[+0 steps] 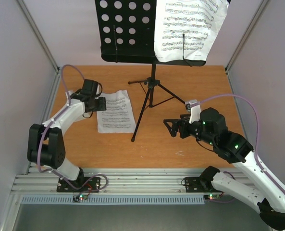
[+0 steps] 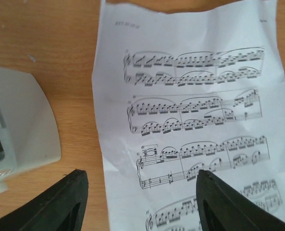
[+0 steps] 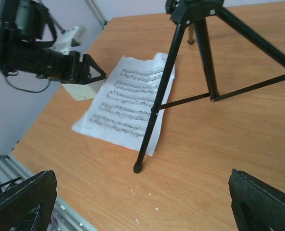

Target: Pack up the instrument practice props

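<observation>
White sheet-music page is laid flat on the table; left gripper above it and right gripper are spread, nothing grasped.

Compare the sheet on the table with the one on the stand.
The table sheet lies flat on the table; the stand sheet leans upright on the perforated desk. The table sheet sits by the left gripper; the stand sheet has no gripper near. Both carry printed music.

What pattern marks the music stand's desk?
Rows of round holes in the black desk, clearest in the top external view.
</observation>
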Robot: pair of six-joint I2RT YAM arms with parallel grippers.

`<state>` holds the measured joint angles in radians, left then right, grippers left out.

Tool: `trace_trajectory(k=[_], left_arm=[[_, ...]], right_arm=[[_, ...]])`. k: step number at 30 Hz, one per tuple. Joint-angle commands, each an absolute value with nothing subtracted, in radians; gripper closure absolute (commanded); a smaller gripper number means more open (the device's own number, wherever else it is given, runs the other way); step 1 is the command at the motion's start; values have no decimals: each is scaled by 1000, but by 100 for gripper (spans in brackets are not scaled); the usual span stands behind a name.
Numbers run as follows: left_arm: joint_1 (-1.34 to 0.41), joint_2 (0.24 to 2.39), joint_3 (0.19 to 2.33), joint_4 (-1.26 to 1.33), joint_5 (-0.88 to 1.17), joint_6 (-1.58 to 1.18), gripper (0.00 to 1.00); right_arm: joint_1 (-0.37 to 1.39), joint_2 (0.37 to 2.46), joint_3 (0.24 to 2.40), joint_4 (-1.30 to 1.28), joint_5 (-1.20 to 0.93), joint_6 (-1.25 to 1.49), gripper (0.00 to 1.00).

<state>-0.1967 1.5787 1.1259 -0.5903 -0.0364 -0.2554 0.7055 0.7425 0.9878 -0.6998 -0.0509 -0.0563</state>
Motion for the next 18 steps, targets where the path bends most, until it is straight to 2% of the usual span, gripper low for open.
trace_trajectory(k=[1, 5, 8, 13, 18], left_arm=[[-195, 1471, 1138, -567, -6, -258, 30], [-195, 1368, 1129, -575, 27, -282, 10], [-195, 1289, 1133, -609, 3, -293, 4], [-195, 1096, 1130, -629, 2, -301, 2], [-195, 944, 1186, -632, 56, -300, 4]], right_arm=[[703, 726, 1001, -720, 66, -32, 2], [704, 719, 1024, -753, 142, -64, 2], [703, 723, 1050, -777, 222, -98, 2], [701, 773, 1170, -840, 337, -156, 2], [703, 810, 1305, -866, 353, -209, 6]])
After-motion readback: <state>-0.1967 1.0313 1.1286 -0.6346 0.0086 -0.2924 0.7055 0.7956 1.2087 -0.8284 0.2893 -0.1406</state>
